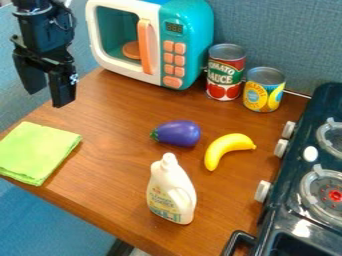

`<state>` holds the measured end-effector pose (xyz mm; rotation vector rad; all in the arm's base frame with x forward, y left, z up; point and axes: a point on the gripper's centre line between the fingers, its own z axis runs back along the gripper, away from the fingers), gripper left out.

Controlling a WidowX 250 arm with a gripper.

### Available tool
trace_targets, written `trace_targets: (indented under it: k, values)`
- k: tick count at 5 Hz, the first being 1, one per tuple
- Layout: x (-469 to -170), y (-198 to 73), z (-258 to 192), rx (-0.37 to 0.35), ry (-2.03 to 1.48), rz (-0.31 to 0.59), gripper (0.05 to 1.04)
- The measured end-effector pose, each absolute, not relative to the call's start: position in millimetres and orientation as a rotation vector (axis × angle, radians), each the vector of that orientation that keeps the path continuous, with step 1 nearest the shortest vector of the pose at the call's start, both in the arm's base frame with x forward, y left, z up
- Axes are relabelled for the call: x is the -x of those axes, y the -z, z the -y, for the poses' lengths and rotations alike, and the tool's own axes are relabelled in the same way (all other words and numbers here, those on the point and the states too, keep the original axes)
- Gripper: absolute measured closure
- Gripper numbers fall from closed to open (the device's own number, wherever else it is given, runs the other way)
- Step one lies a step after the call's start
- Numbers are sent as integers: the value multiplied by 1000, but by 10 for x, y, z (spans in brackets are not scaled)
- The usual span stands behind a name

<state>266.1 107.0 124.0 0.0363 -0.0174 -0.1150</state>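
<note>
On the tall can (226, 73), you read "TOMATO SAUCE". The short can (263, 91) and bottle (171, 192) show you print too small to read surely; the microwave's display (174, 28) shows three digits, values unclear.

From my camera I see the robot arm (44, 30) as matte black all over, its upper section a stout, roughly cylindrical body with a ridged, collar-like band near the top. Thin dark cables (69, 19) loop along one side, and I can make out a small pale patch by them. Lower down, the black gripper (47, 98) has a wider, angular bracket and two thick, blocky fingers (63, 91) with flat faces. Small whitish specks mark the side of one finger; I can't tell whether they are screws.
</note>
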Motion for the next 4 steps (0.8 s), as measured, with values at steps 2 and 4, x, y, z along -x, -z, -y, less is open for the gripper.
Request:
trace_targets:
  k: [2, 4]
  values:
    - [-2577, -1010, -1298, 0, 123, -18, 83]
    - [-2578, -1006, -1296, 0, 131, -20, 83]
